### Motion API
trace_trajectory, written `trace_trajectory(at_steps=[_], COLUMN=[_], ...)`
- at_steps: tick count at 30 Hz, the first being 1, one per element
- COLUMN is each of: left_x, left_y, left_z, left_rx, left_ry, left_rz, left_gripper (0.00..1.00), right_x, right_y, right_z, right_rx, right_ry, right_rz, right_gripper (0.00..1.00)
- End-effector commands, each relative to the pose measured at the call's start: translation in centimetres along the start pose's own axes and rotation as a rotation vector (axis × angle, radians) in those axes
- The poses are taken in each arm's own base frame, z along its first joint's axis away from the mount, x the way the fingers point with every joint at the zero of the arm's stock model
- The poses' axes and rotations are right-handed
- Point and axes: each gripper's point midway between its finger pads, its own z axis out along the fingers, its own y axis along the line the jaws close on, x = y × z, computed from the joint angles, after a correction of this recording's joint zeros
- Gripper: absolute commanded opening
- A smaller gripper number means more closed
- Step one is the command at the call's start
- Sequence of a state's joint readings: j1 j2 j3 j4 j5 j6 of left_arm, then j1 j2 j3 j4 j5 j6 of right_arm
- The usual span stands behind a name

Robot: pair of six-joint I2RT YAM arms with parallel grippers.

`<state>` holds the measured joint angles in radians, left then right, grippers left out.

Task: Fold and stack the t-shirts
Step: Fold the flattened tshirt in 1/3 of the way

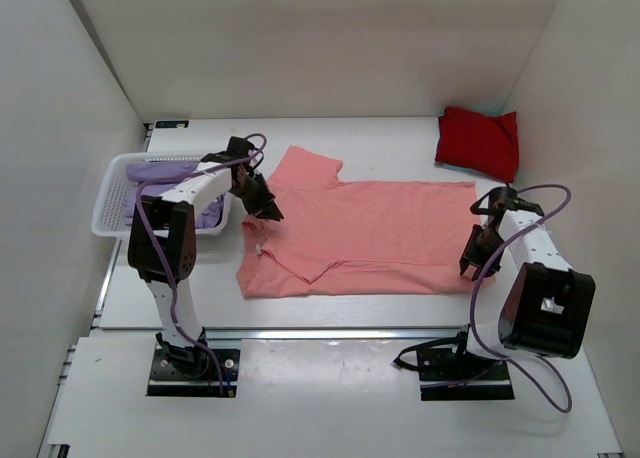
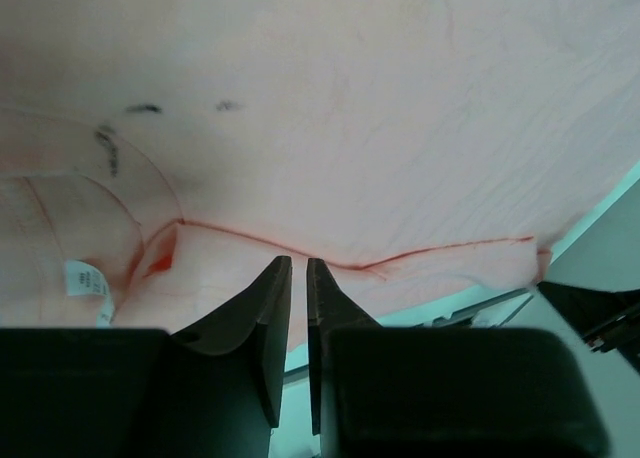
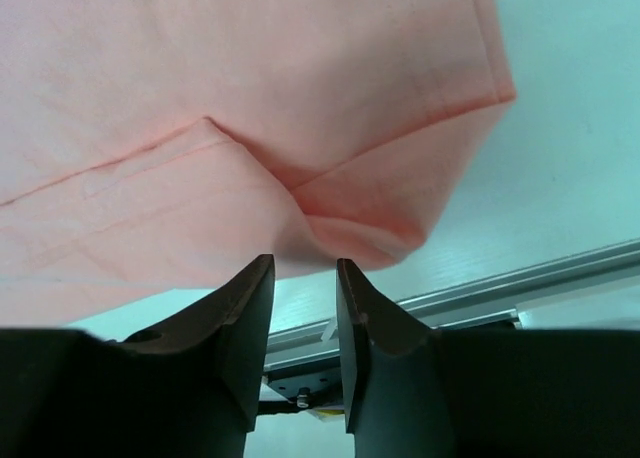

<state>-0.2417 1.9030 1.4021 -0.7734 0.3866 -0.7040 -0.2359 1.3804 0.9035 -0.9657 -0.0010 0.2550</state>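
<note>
The salmon-pink t-shirt (image 1: 370, 233) lies spread on the table, collar to the left, with its near edge folded up over itself. My left gripper (image 1: 270, 211) hovers over the shirt's left end by the collar. In the left wrist view (image 2: 298, 260) its jaws stand closed to a thin slit over flat cloth (image 2: 350, 128), with nothing pinched that I can see. My right gripper (image 1: 476, 268) is at the shirt's near right corner. In the right wrist view (image 3: 305, 260) its jaws are apart, with a bulging fold of the shirt (image 3: 200, 98) just beyond the tips.
A folded red t-shirt (image 1: 480, 143) lies at the back right. Lavender-purple t-shirts (image 1: 160, 173) sit in the white lattice basket (image 1: 105, 213) at the left, close behind my left arm. White walls enclose the table. A metal rail runs along its near edge.
</note>
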Motion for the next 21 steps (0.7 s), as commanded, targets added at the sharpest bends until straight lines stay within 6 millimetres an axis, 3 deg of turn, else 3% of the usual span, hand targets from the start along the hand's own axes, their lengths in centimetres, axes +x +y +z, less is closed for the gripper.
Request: trace_trajectory(at_steps=[1,4,7,9,10,14,17,21], left_x=[2.9,5.1,5.1,3.1,3.2,-0.4,-3.3,-7.6], left_y=[-0.9,-0.1,-0.7,-1.2,0.0,1.8,3.6,4.8], left_z=[0.4,2.7,4.7,5.4,6.5,7.5,7.1,6.2], left_rx=[-0.002,-0.032,-0.077,-0.117,-0.167,-0.258,-0.300,-0.322], left_ry=[0.029,0.089,0.095,0.054,0.082,0.047,0.014,-0.052], left_rz=[0.082,0.092,0.138,0.163,0.159,0.134,0.097,0.058], left_gripper=[0.23,0.23,0.22,0.23,0.22,0.18,0.18,0.17], right_x=[-1.4,-2.4,-4.0,-5.2,-5.6,-6.6,-7.0,-8.5], right_y=[0.6,0.9,0.4,0.7,0.9,1.9,2.4,3.5], right_z=[0.4,0.8,1.6,1.8,2.0,3.0,4.4,4.7], right_rx=[-0.011,-0.018,0.025,0.028,0.026,0.015,0.021,0.010], right_ry=[-0.041,-0.055,-0.069,-0.073,-0.074,-0.054,-0.013,-0.010], right_rz=[-0.012,-0.005,-0.013,-0.014,-0.020,-0.025,-0.038,-0.058], right_gripper=[0.31,0.31,0.31,0.31,0.31,0.32,0.32,0.33])
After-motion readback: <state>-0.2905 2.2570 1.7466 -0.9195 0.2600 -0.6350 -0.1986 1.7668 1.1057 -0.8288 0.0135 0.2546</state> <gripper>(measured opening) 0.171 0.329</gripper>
